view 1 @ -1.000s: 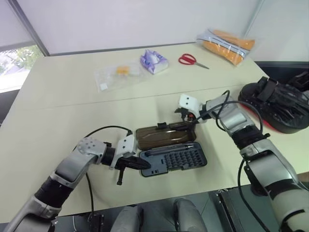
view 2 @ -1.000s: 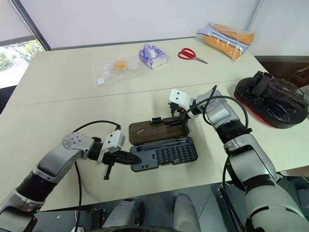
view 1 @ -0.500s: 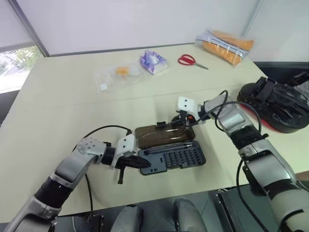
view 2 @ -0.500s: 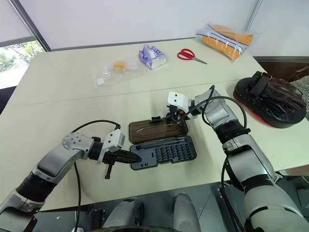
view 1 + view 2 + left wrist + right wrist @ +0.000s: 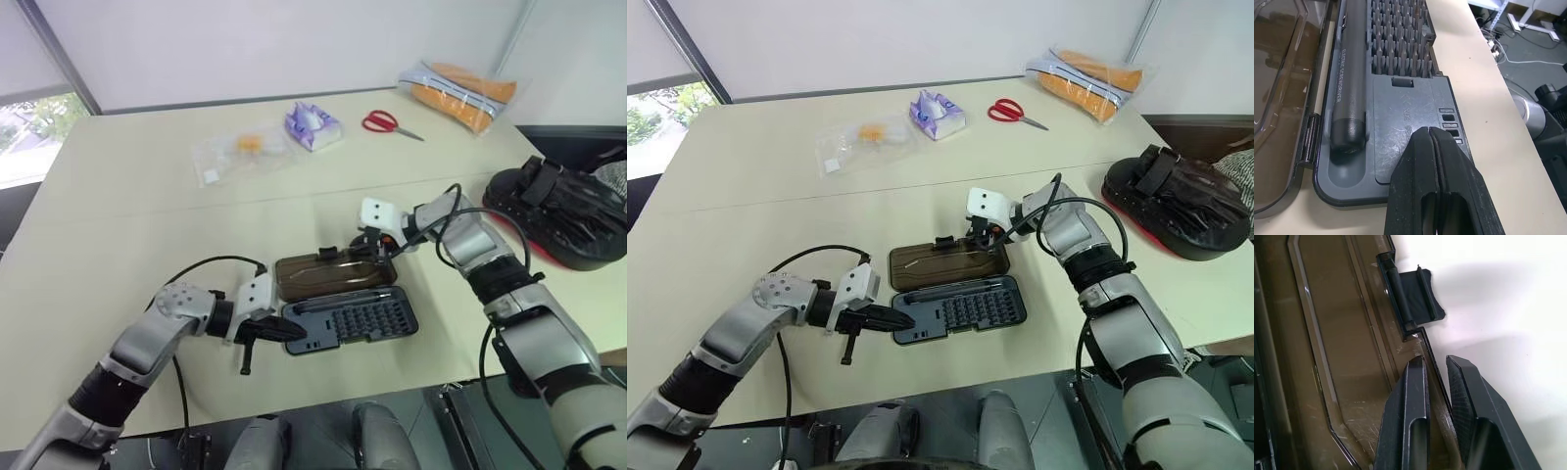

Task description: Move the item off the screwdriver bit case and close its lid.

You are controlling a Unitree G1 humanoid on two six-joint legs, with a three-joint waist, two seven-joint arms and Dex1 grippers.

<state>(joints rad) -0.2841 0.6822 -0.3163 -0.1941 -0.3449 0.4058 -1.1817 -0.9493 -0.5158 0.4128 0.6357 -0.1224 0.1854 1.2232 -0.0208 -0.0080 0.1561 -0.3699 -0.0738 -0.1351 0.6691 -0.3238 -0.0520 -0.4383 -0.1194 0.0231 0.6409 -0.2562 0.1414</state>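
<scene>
Case: the screwdriver bit case [image 5: 950, 289] lies open and flat on the tabletop [image 5: 754, 215] right in front of me, grey-blue tray toward me, lid away from me.
Tray: rows of small bits fill most of it, and a dark electric screwdriver [image 5: 1348, 83] lies in the long slot along the hinge side.
Lid: the smoky brown lid [image 5: 333, 273] is folded out flat on the tabletop, its small latch tab [image 5: 1418, 296] sticking out from the far edge.
Right gripper: my right gripper [image 5: 1436, 377] comes down on the lid's far edge, just beside the latch tab; my jaws are clamped on that rim, one finger inside the lid and one outside it.
Left gripper: my left gripper [image 5: 1431, 147] is at the tray's left end, jaws pressed tight together with nothing between them, tips resting on the flat grey panel next to the bits.
Mitt: the boxing mitt [image 5: 1181, 211] sits well apart from the case, off to my right at the tabletop's edge, straps up, red rim showing underneath.
Background: along the far side of the tabletop there's a clear plastic bag [image 5: 862, 140], a purple tissue pack [image 5: 938, 113], red-handled scissors [image 5: 1011, 112] and an orange packet [image 5: 1087, 76].
</scene>
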